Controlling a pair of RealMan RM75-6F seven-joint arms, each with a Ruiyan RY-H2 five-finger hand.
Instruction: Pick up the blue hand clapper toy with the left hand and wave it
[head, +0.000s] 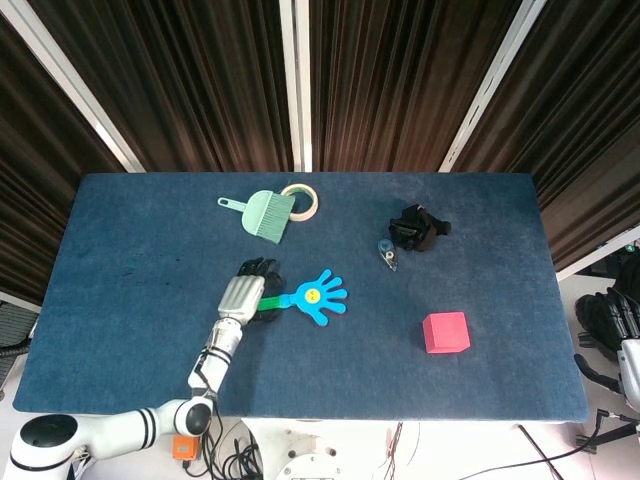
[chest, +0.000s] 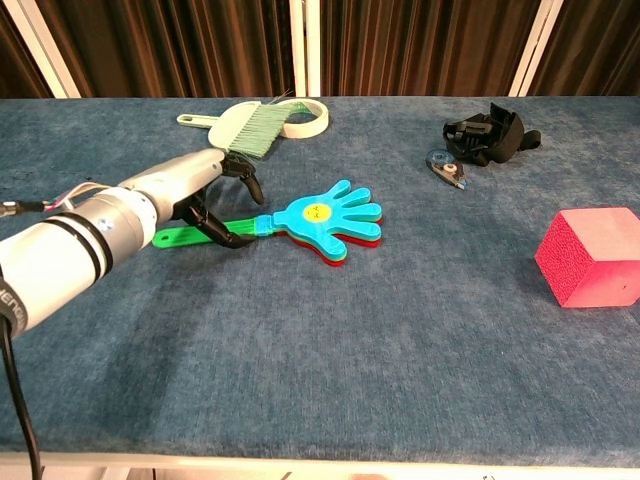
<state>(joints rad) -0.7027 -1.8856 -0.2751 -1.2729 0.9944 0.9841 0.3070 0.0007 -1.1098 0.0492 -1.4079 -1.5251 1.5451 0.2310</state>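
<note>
The blue hand clapper (head: 315, 294) lies flat on the blue table, its palm (chest: 325, 217) pointing right and its green handle (chest: 180, 236) pointing left. My left hand (head: 243, 293) sits over the middle of the handle. In the chest view the left hand (chest: 195, 185) arches its fingers above the handle with a gap, while the thumb touches the handle's near side. The toy still rests on the cloth. My right hand (head: 608, 320) hangs off the table's right edge, holding nothing.
A green dustpan brush (head: 262, 214) and a tape ring (head: 305, 200) lie behind the left hand. A black object (head: 418, 227) and a small blue item (head: 387, 253) sit at the back right. A red cube (head: 446, 332) stands right of the clapper.
</note>
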